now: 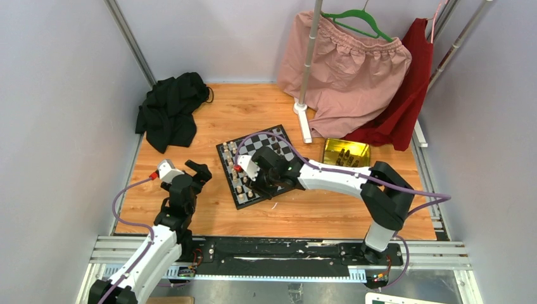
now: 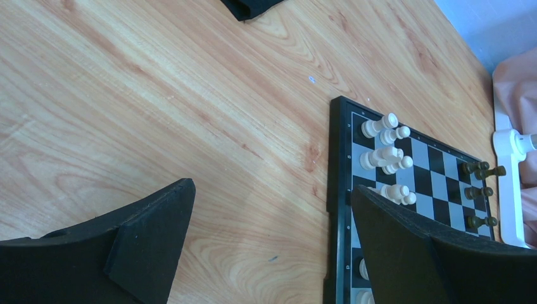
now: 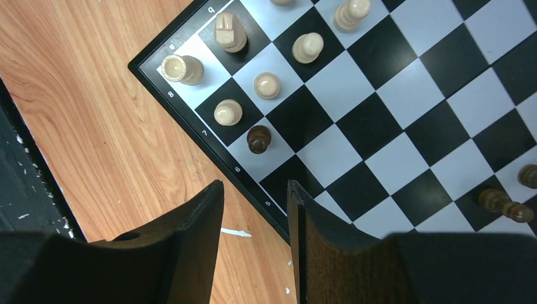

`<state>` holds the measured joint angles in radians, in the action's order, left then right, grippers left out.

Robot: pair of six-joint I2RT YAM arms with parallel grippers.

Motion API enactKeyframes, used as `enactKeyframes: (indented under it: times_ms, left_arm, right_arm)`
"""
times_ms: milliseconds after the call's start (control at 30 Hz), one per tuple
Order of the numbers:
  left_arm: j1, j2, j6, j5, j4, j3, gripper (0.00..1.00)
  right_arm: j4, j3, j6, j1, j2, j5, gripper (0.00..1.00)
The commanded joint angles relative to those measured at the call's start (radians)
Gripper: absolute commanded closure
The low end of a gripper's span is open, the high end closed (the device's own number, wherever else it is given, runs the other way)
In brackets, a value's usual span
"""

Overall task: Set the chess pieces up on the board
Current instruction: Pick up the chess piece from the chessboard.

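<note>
A: Board (image 1: pixel 253 147): where was it, which way?
B: Centre of top view, flat on the table (image 1: pixel 209 126), skewed. Its left edge leaned, and the upper corner aimed at the stand (image 1: pixel 303 120) foot, near but apart. Bare wood showed btwn the lower corner and the front edge.
A: Pieces?
B: Cream pieces (image 3: pixel 267 85) stood bunched in the board corner at upper left of R wrist view, upright, seen from above. A lone dark piece (image 3: pixel 258 139) stood on a white sq just below them, by the border. In L wrist view the dark pieces (image 2: pixel 479 191) lined the board's right side, long axes left-right in frame, heads right.
A: Grippers?
B: Right gripper (image 3: pixel 254 185) hung over the board's border, bottom centre of its view, fingers parted, nothing btwn. Left gripper (image 2: pixel 271 185) was spread wide, empty, over bare wood left of the board.
A: Room?
B: Wide bare wood left of the board in top view. Right side was tighter: tin (image 1: pixel 345 153) near that edge, R arm across the board's right corner. Open squares ran down the board's middle.
</note>
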<state>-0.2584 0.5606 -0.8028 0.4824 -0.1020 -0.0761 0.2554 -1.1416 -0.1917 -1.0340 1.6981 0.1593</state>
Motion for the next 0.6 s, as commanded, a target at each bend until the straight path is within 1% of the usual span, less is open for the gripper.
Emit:
enactKeyframes:
  times_ms: [0, 567]
  left_arm:
    - [0.004, -0.008, 0.008, 0.017, -0.001, 0.010, 0.00]
    - [0.004, -0.006, 0.010, 0.018, -0.006, 0.009, 0.00]
  right_arm:
    - [0.005, -0.034, -0.027, -0.012, 0.031, 0.026, 0.54]
    - [0.004, -0.090, -0.046, -0.007, 0.092, 0.045, 0.55]
